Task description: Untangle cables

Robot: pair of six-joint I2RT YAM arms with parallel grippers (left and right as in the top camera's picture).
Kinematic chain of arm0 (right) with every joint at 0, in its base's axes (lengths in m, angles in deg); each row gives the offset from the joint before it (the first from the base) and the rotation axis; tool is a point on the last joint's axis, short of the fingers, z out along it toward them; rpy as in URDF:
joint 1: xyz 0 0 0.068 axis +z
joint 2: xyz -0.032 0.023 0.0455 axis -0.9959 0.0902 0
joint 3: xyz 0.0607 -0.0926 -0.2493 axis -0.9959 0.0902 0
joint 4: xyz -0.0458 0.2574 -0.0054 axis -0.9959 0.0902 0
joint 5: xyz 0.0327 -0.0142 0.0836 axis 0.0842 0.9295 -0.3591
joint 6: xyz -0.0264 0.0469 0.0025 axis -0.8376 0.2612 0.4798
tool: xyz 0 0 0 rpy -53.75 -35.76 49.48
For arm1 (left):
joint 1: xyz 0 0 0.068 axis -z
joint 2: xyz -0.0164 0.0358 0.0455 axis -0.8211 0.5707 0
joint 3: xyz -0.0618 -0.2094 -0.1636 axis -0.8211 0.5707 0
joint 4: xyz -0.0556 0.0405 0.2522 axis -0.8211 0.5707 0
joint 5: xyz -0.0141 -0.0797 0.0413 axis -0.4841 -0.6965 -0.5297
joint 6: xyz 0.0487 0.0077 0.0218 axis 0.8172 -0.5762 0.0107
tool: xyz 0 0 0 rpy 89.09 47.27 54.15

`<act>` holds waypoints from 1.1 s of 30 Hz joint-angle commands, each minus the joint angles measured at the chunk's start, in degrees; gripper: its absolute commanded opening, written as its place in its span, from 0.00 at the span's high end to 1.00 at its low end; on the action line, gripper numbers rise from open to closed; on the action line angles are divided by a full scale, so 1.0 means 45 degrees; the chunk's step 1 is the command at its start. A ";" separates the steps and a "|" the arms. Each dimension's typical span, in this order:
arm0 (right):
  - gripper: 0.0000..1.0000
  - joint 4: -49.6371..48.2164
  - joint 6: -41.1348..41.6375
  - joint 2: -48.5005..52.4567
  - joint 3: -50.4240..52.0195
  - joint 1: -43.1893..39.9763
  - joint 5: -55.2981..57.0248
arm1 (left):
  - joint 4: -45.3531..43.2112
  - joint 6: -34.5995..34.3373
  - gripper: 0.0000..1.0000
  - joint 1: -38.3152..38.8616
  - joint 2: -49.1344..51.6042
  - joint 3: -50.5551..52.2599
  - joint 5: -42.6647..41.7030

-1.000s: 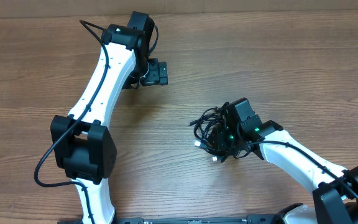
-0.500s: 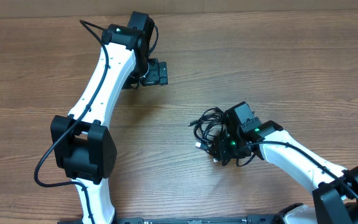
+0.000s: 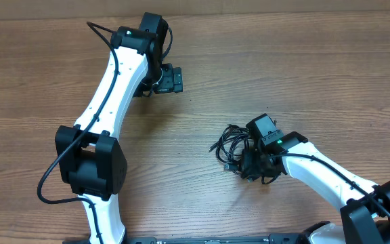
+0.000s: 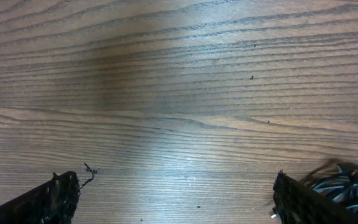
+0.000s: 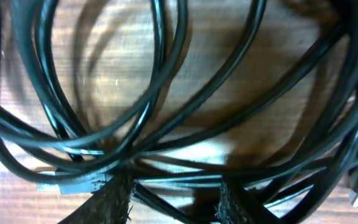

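— All cables are lying tangled in one heap on the table?
— Yes, none freed. The right hand is straddling strands, pinching or not, nobody can tell; the left hand is hanging spread, well apart.

1. Brown wooden desk filled every view, its grain running side to side.
2. Paler tan strip ran along the desk's far edge in the overhead view.
3. Light was even, with a soft sheen on the wood.
4. Tiny dark specks dotted the surface in the left wrist view.
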 commanded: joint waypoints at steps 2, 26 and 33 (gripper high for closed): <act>0.54 -0.0651 0.0690 0.0107 0.0097 0.0000 0.1039 | -0.0005 -0.0180 0.00 0.0000 -0.0301 -0.0199 0.0121; 0.53 -0.4906 -0.3502 0.0107 0.0092 -0.0015 -0.0078 | -0.0005 -0.0175 0.00 0.0000 -0.0301 -0.0199 0.0121; 0.54 -0.5100 -0.6217 0.0092 -0.0146 -0.0015 -0.0078 | -0.0005 -0.0180 0.01 0.0000 -0.0301 -0.0199 0.0126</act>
